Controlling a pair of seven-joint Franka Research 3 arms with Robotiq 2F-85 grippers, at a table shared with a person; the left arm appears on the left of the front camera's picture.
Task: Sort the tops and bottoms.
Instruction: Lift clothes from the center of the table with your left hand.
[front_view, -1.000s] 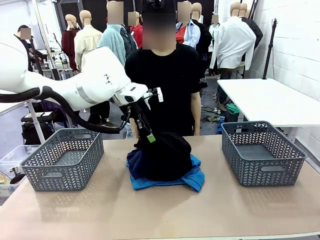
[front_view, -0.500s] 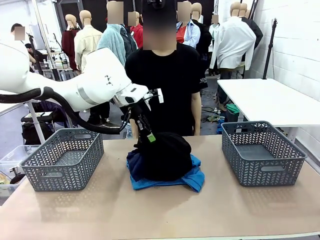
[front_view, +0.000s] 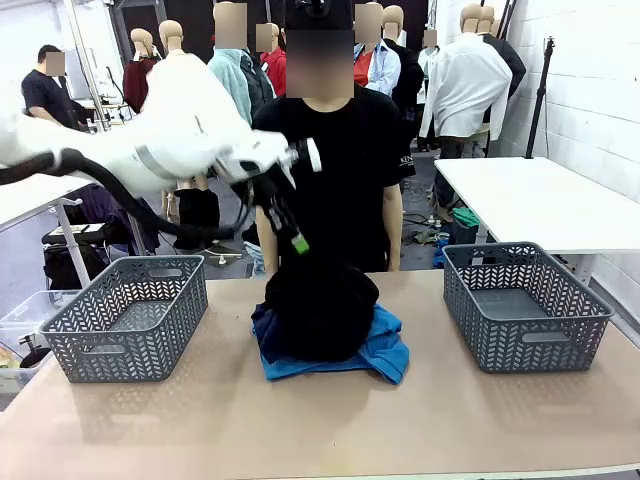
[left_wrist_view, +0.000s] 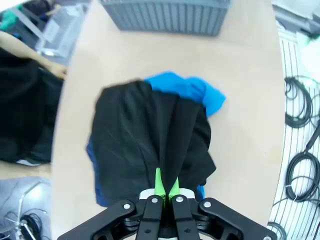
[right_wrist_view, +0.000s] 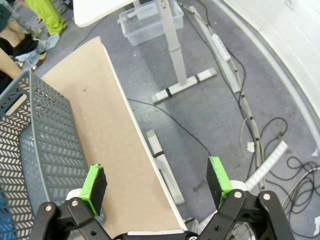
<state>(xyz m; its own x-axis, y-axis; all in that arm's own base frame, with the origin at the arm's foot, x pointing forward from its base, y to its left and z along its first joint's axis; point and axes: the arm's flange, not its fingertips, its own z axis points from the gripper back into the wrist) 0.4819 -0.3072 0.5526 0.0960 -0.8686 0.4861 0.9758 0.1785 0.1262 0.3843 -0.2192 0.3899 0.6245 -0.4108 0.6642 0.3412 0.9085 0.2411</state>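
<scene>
**Left gripper** (front_view: 297, 243): fingers clenched on a fold of the black garment (front_view: 320, 310). The cloth hangs stretched from the pinch down to the middle of the table (front_view: 320, 430).

**Blue garment** (front_view: 388, 352): lies under the black one, with its edges showing at 3 and 6 o'clock of the pile.

**Clearance:** left basket (front_view: 125, 320) at 9 o'clock and right basket (front_view: 525, 305) at 3 o'clock, both well apart from the pile with bare tabletop between. A person (front_view: 335, 170) stands at 12 o'clock, at the far edge.

**Right gripper** (right_wrist_view: 157, 185): fingers released and spread wide, holding nothing. It is above the table's side edge, with the right basket at 9 o'clock in its own view.
</scene>
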